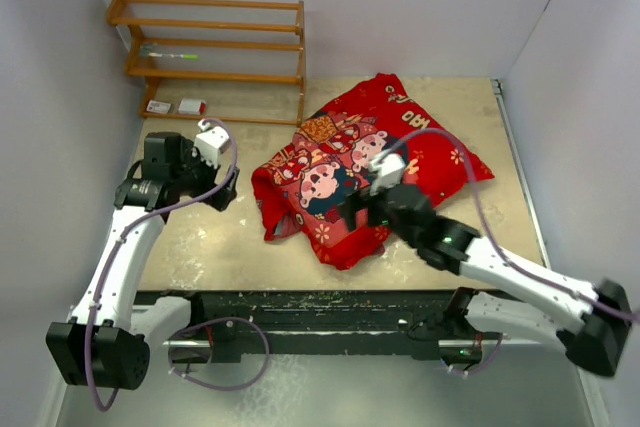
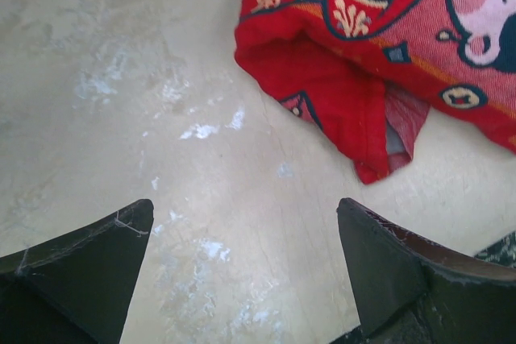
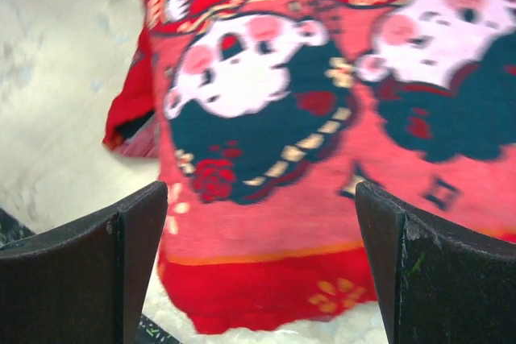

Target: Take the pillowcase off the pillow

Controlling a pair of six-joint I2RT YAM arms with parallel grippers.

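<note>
A: Pale beige and scuffed white in patches, the table (image 1: pixel 200 247) fills most of the overhead view.

B: Where on it is the pillowcase?

A: The pillowcase (image 1: pixel 325 177) lies near the middle. It is bright red with cartoon faces, puffed and rumpled, and slants from the near left toward the far right. The pillow itself is hidden inside the cloth. At the near-left corner the hem gapes a little, and a paler reddish lining (image 2: pixel 399 122) shows there.

B: What stands behind it?

A: A wooden shelf (image 1: pixel 215 57) stands at the far left, by the wall. A slim green-tipped tool (image 1: pixel 170 52) lies on a middle rail, and two small red-and-white boxes (image 1: pixel 190 105) sit at the bottom.

B: And the two arms?

A: The right hand (image 3: pixel 262 199) hangs over the near part of the pillowcase. Its fingers are spread wide with nothing between them, and it is unclear whether they brush the cloth. The left hand (image 2: pixel 243 211) is over bare table just left of that gaping corner. It is also spread wide, grips nothing and stays clear of the fabric.
</note>
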